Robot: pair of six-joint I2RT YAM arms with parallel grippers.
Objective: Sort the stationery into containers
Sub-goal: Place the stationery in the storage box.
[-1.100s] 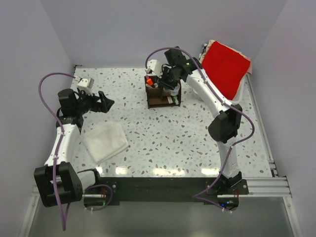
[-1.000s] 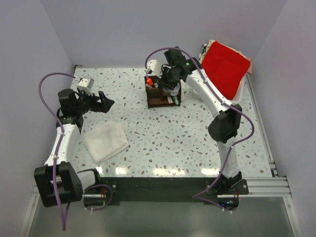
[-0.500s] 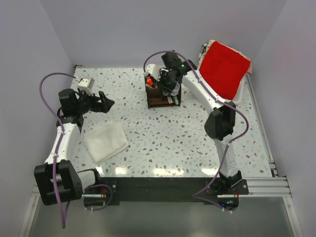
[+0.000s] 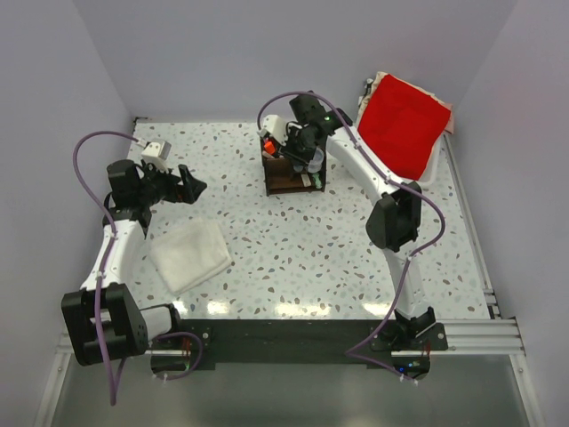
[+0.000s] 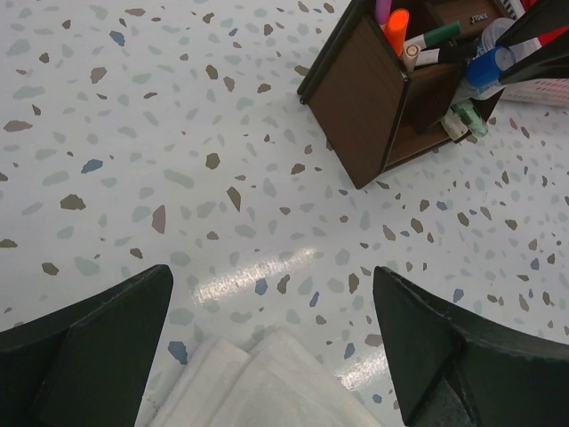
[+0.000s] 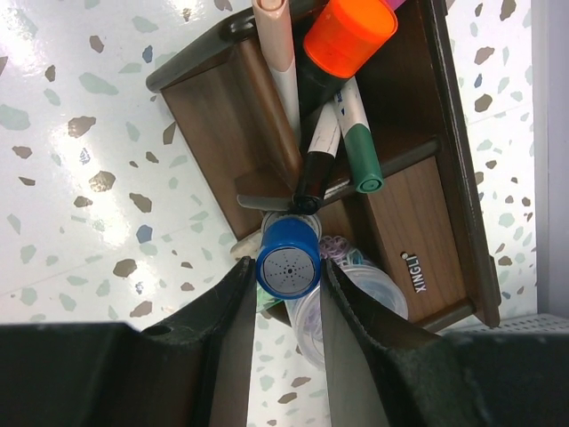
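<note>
The label [image 6: 416, 271] on the organizer [image 6: 222, 107] seems to read XINGLI; the right end effector [image 6: 284, 298] clamps the blue-capped stick [image 6: 287, 265], while the left end effector [image 5: 271, 276] gapes wide.

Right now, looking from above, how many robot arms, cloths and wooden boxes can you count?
Robot arms: 2, the left arm and the right arm
Cloths: 2, the white cloth and the red cloth
Wooden boxes: 1, the brown organizer
Total: 5
</note>
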